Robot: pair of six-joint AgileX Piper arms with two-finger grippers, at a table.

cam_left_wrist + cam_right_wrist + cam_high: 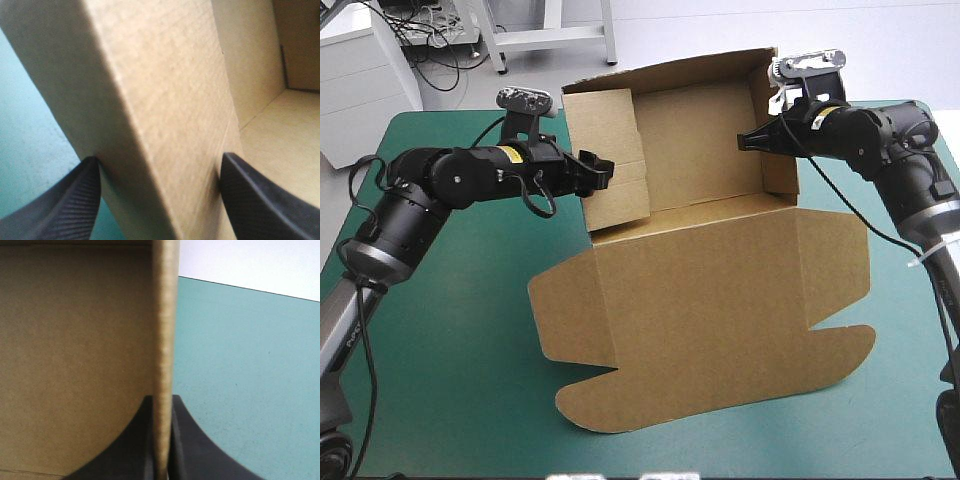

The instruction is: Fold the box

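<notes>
The brown box (710, 290) lies mid-table with its back and side walls raised and its lid flat toward the front edge. My left gripper (598, 170) is at the box's left wall. In the left wrist view this gripper (159, 157) is open, and its black fingers (75, 200) straddle the thick folded wall (165, 90). My right gripper (745, 142) reaches the right wall from outside. In the right wrist view it (162, 402) is shut on the upright edge of that wall (164, 315), with the box's inner face (75, 340) beside it.
The teal-green cover (450, 350) shows bare to the left of and in front of the lid's rounded flaps (620, 400). The box's back wall (690, 75) stands close to the table's far edge. A narrow strip of cover (910, 330) lies right of the lid.
</notes>
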